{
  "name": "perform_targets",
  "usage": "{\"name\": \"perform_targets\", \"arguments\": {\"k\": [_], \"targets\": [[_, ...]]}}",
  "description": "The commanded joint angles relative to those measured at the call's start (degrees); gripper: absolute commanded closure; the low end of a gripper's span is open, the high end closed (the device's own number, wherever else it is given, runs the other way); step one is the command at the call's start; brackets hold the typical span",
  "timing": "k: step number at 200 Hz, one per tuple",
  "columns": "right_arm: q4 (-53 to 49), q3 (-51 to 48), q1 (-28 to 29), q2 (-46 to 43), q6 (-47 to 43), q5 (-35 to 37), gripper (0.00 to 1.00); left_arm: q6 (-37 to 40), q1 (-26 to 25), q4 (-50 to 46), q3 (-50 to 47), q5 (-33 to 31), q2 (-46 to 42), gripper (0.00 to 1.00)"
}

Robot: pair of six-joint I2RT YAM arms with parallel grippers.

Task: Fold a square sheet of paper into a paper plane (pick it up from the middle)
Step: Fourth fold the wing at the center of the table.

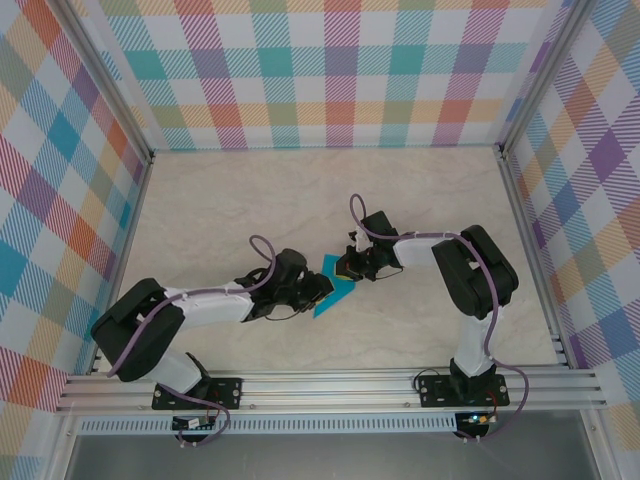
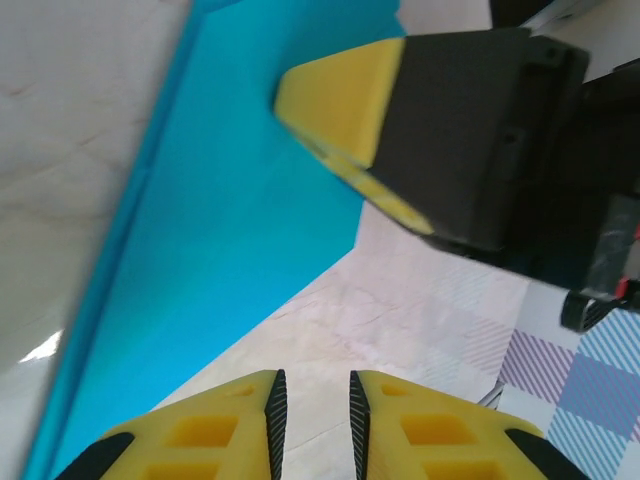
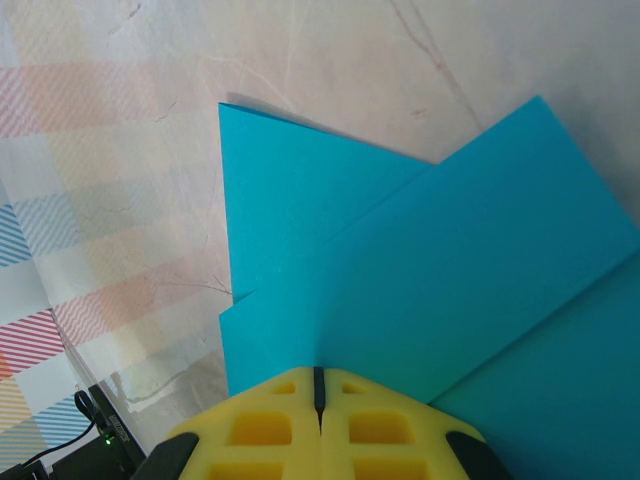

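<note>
The square sheet of paper (image 1: 333, 292) is teal-blue and lies folded on the table between the two arms. In the right wrist view the sheet of paper (image 3: 420, 270) shows overlapping layers with a pointed corner at the upper left. My right gripper (image 3: 320, 370) is shut, and its tips rest on top of the paper; its yellow finger (image 2: 340, 95) presses on the sheet in the left wrist view. My left gripper (image 2: 312, 375) hovers low beside the paper's (image 2: 230, 220) edge. Its jaws stand narrowly open, with bare table between them.
The marble-look tabletop (image 1: 250, 200) is walled by checked panels (image 1: 340, 70) at the back and sides. An aluminium rail (image 1: 330, 385) runs along the near edge by the arm bases. The two grippers (image 1: 320, 290) (image 1: 347, 268) are very close together over the paper.
</note>
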Motion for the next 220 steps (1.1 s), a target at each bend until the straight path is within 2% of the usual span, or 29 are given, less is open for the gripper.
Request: {"name": "perform_targets", "arguments": {"k": [1, 73, 106, 164, 192, 220], "targets": [[-3.50, -0.81, -0.27, 3.02, -1.29, 5.85, 1.00, -0.20, -0.48, 0.08, 0.25, 0.98, 3.21, 0.75], [-3.60, -1.08, -0.27, 3.20, -1.42, 6.11, 1.00, -1.66, -1.99, 1.24, -6.67, 3.45, 5.55, 0.75], [-3.52, -0.93, -0.31, 3.27, -1.43, 6.07, 1.00, -1.10, -2.19, -5.01, -9.07, 0.88, 1.77, 0.75], [-3.40, -0.99, -0.36, 3.27, -1.38, 5.79, 1.00, 0.98, -2.22, -8.97, -9.37, 0.21, -4.43, 0.74], [-3.72, -0.69, -0.36, 2.79, -1.59, 5.41, 1.00, 2.68, -2.14, -10.38, -7.22, -3.07, -8.06, 0.74], [-4.99, 0.74, -0.36, 1.81, -2.34, 4.58, 1.00, 7.03, -1.86, -16.34, -2.53, -9.91, -10.97, 0.74]]}}
